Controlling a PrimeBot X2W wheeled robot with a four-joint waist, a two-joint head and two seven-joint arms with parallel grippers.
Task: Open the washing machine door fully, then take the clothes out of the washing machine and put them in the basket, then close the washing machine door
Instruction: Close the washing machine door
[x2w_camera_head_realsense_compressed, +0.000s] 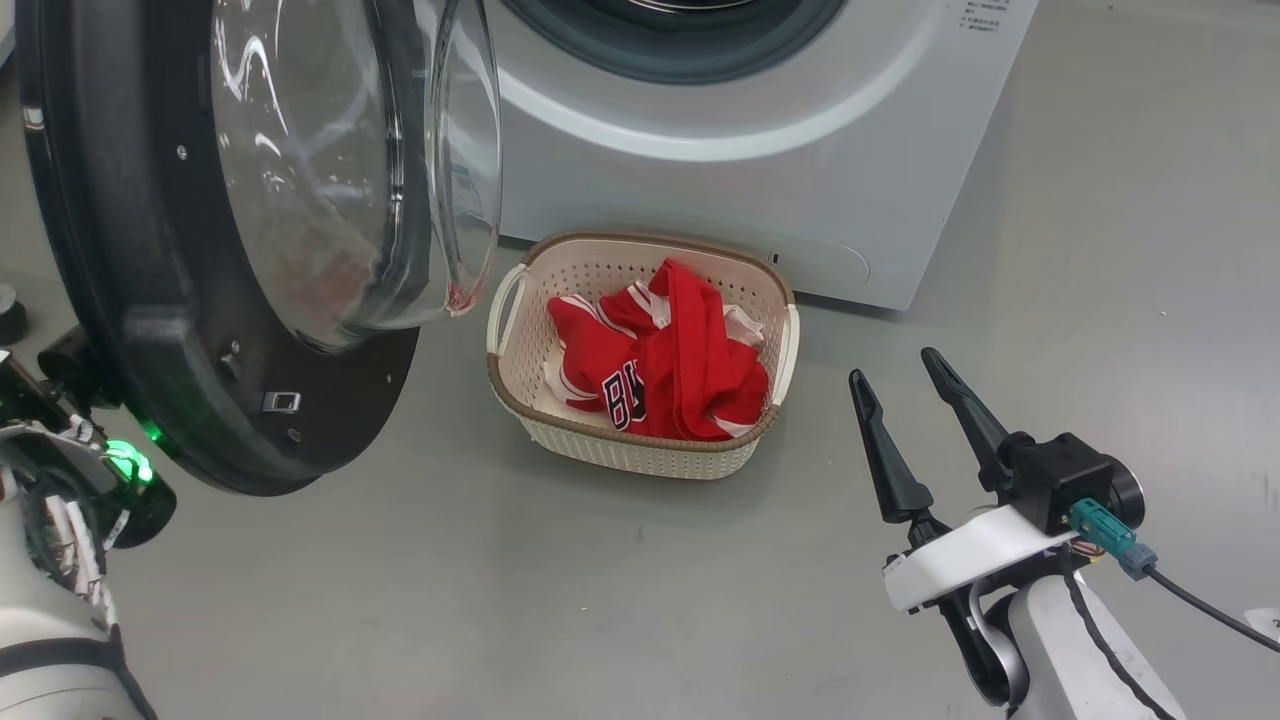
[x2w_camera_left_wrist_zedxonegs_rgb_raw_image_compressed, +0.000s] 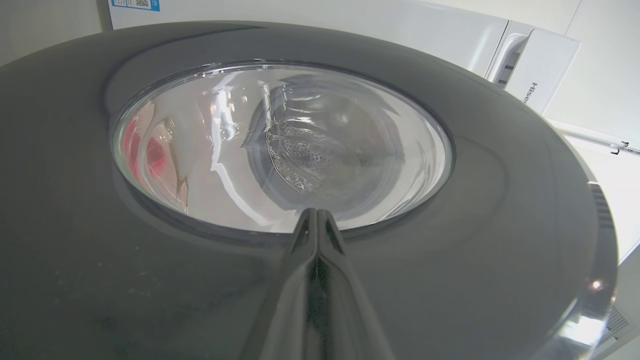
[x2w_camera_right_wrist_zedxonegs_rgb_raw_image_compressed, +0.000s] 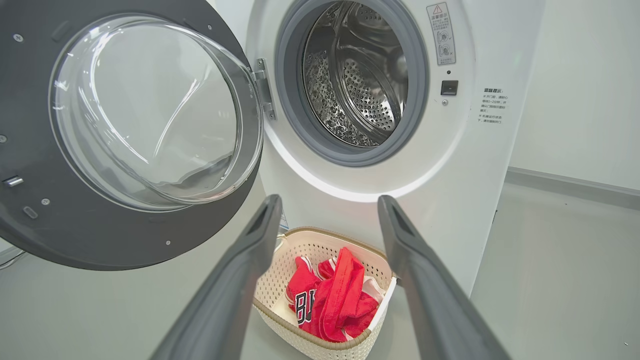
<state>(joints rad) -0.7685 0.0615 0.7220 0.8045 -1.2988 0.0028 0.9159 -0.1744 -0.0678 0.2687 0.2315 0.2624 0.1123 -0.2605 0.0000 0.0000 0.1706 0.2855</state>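
Observation:
The washing machine door (x2w_camera_head_realsense_compressed: 150, 300) stands swung open at the left, black rim and clear glass bowl (x2w_camera_head_realsense_compressed: 340, 170) facing the basket. The washing machine (x2w_camera_head_realsense_compressed: 800, 130) fills the back; its steel drum (x2w_camera_right_wrist_zedxonegs_rgb_raw_image_compressed: 360, 75) looks empty. In front of it the cream basket (x2w_camera_head_realsense_compressed: 620, 450) holds the red clothes (x2w_camera_head_realsense_compressed: 660, 360). My right gripper (x2w_camera_head_realsense_compressed: 894, 367) hovers open to the right of the basket, nothing between its fingers; the basket (x2w_camera_right_wrist_zedxonegs_rgb_raw_image_compressed: 280, 280) and clothes (x2w_camera_right_wrist_zedxonegs_rgb_raw_image_compressed: 335, 295) show between them. My left gripper (x2w_camera_left_wrist_zedxonegs_rgb_raw_image_compressed: 317, 212) is shut, tips at the door's outer face (x2w_camera_left_wrist_zedxonegs_rgb_raw_image_compressed: 500, 225) by the glass edge.
Grey floor (x2w_camera_head_realsense_compressed: 560, 600) spreads around the basket. My left arm (x2w_camera_head_realsense_compressed: 70, 470) sits behind the door's lower edge. A small dark round object (x2w_camera_head_realsense_compressed: 8, 310) lies at the far left. A cable (x2w_camera_head_realsense_compressed: 1200, 600) trails from my right wrist. A wall skirting (x2w_camera_right_wrist_zedxonegs_rgb_raw_image_compressed: 575, 180) runs right of the machine.

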